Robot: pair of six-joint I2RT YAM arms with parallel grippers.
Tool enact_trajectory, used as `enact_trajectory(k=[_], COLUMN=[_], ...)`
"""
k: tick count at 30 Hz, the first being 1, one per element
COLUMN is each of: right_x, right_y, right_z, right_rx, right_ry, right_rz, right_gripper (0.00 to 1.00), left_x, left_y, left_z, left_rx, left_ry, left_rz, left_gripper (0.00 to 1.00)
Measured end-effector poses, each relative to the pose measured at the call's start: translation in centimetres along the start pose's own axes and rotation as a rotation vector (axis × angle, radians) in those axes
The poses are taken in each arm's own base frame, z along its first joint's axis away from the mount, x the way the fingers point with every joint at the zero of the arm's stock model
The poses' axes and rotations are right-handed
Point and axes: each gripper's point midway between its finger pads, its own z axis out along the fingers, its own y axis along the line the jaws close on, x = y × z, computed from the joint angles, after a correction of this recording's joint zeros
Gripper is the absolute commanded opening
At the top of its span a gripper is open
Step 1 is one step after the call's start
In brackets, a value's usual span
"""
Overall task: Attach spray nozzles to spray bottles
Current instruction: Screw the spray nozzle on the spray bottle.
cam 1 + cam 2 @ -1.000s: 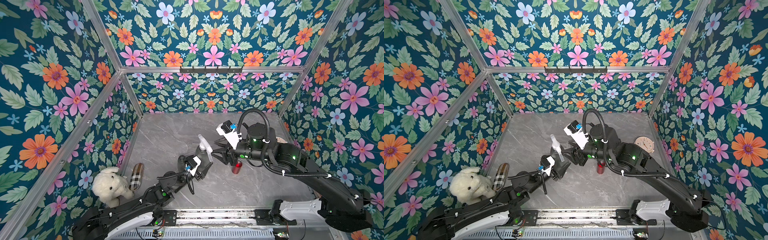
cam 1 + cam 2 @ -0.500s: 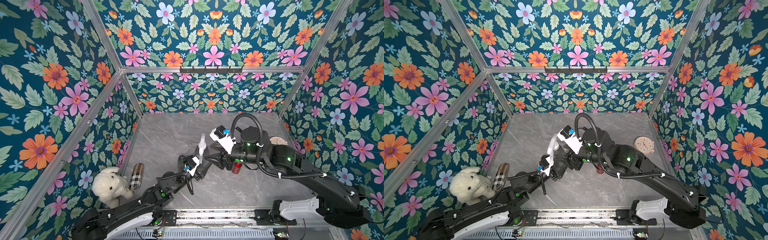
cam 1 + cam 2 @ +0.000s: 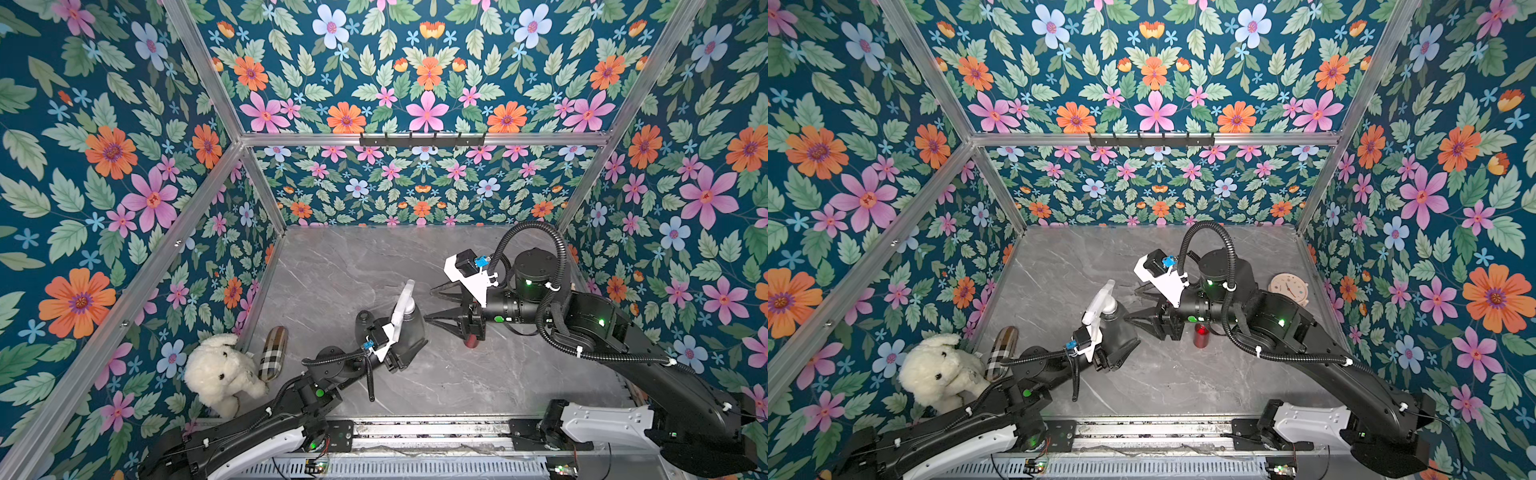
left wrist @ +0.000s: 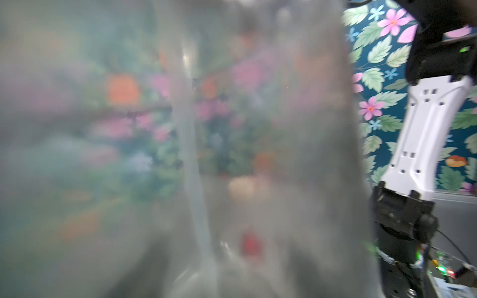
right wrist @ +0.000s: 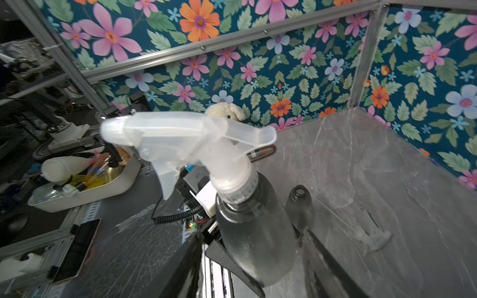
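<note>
A smoky-grey spray bottle stands upright at mid-table, and my left gripper is shut on its lower body. A whitish-clear spray nozzle sits on its neck. The left wrist view is filled by the blurred bottle wall, with the dip tube inside. My right gripper is open just right of that bottle, holding nothing. A second grey bottle stands uncapped behind. A clear nozzle lies on the table. The red bottle stands under my right wrist.
A white plush toy and a plaid case sit in the near left corner. A round wooden clock disc lies by the right wall. A black hook rail hangs on the back wall. Outside the cell is a cream tray.
My right gripper reached left to the nozzle on the held bottle, then drew back to the right with its jaws open. The left gripper and its bottle shifted slightly toward the near left.
</note>
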Motion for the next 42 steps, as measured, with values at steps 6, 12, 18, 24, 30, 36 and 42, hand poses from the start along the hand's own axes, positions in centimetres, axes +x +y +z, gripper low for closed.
enact_trajectory(k=[6,12,18,24,30,36,42], right_x=[-1.0,-1.4,-1.6,-1.4,-1.3,-1.3,-0.9], right_y=[0.6,1.0,1.7,2.6,3.2,3.3,3.2], right_z=[1.4,2.1,2.1,1.7,1.8,2.1,2.3], right_rx=[-0.077,-0.123,-0.191,-0.259,-0.311,-0.335,-0.335], right_ry=[-0.001,0.002,0.01,0.041,0.068,0.083,0.092], right_rz=[-0.025,-0.032,-0.05,-0.059,-0.069,-0.08,-0.073], right_gripper=[0.62,0.64,0.65,0.65,0.63,0.58,0.44], left_x=[0.1,0.3,-0.3,-0.8,-0.6,-0.6,-0.3], left_y=[-0.7,-1.3,-2.1,-3.1,-3.8,-4.1,-4.0], left_z=[0.1,0.1,-0.2,-0.5,-0.3,-0.3,-0.2], left_rx=[0.04,0.076,0.125,0.184,0.228,0.247,0.246], left_ry=[0.011,0.018,-0.002,-0.019,-0.007,-0.008,0.003], left_rz=[-0.013,-0.022,-0.033,-0.033,-0.042,-0.046,-0.062], left_gripper=[0.0,0.0,0.0,0.0,0.0,0.0,0.0])
